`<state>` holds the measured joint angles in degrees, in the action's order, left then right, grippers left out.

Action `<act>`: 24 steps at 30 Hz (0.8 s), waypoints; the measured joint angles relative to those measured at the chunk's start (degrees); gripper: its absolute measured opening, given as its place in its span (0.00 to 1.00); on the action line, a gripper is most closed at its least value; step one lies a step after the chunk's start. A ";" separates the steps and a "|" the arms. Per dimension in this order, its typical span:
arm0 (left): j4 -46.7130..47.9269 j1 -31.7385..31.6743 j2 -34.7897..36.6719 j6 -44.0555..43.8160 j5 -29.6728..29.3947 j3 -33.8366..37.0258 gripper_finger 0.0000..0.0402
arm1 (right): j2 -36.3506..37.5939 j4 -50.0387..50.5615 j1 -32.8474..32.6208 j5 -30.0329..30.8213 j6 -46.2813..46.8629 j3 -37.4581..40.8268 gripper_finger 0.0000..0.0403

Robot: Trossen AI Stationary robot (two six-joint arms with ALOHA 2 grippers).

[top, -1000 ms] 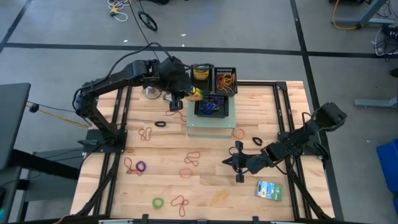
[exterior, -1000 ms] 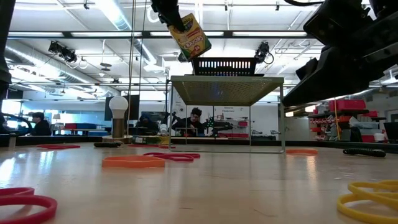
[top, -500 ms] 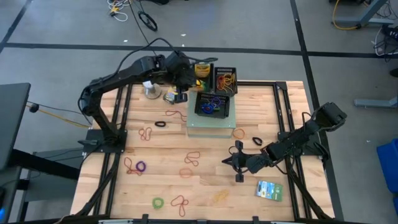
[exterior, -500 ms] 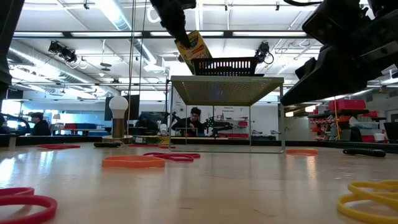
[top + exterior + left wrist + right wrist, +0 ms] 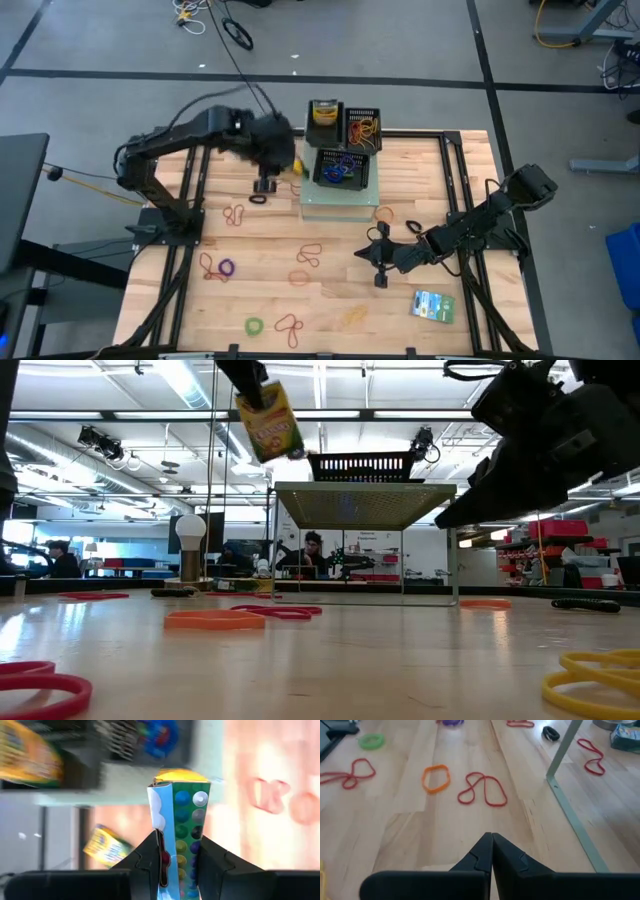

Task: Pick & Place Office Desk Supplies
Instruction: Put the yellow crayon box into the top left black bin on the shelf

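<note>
Pale wood table (image 5: 420, 190) – smooth – black wire-mesh baskets (image 5: 362, 128).

Grey floor (image 5: 420, 45) with dark lines lay at frame top; ceiling lights (image 5: 185, 380) ran upper left.

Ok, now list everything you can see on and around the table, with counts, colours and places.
crayon boxes: three, yellow-green; one held in the air, one in a far basket, one lying on the table
mesh baskets: three, black; far middle of the table, two holding rubber bands
raised stand: one, pale green; under the front basket
loose rubber bands: about a dozen, mixed colours; scattered on the table
packet: one, green-blue-white; near right corner
white ball lamp: one; far left
people: two; room beyond
left gripper: shut on a crayon box, left of the stand
right gripper: shut, low over the table's right side
</note>
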<state>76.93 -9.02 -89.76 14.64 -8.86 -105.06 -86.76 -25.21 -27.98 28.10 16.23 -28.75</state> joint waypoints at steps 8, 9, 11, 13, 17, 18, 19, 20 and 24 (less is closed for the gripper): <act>-0.49 15.11 -0.15 -11.53 0.70 10.82 0.23 | -1.36 -5.42 -5.38 6.48 5.05 -0.02 0.03; -2.00 16.58 -0.17 -12.77 0.99 12.77 0.23 | -2.09 -5.79 -6.55 7.85 6.23 -0.16 0.03; -4.87 19.27 -0.24 -14.56 1.78 15.97 0.23 | -4.14 -5.84 -8.89 10.62 8.64 -1.36 0.03; -8.32 21.76 -0.49 -16.15 1.95 18.09 0.23 | -6.36 -5.82 -10.74 13.41 10.48 -3.13 0.03; -14.66 24.55 -0.95 -18.82 4.60 20.78 0.23 | -11.17 -5.88 -12.27 14.59 12.23 -8.10 0.03; -15.67 24.63 -1.24 -19.52 5.46 21.13 0.23 | -12.37 -5.85 -12.28 14.60 12.37 -9.39 0.03; -15.82 24.62 -1.70 -20.00 6.08 21.54 0.23 | -13.68 -5.83 -12.07 14.67 12.40 -10.80 0.03; -15.35 24.55 -2.34 -20.17 6.05 21.93 0.23 | -14.97 -5.81 -11.75 14.67 12.43 -12.28 0.03; -15.19 23.60 -4.93 -19.05 3.55 23.98 0.23 | -19.14 -5.05 -10.08 13.61 12.41 -17.28 0.03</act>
<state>61.74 14.58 -94.68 -4.40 -5.31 -81.08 -105.90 -30.26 -38.06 41.70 28.64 -46.04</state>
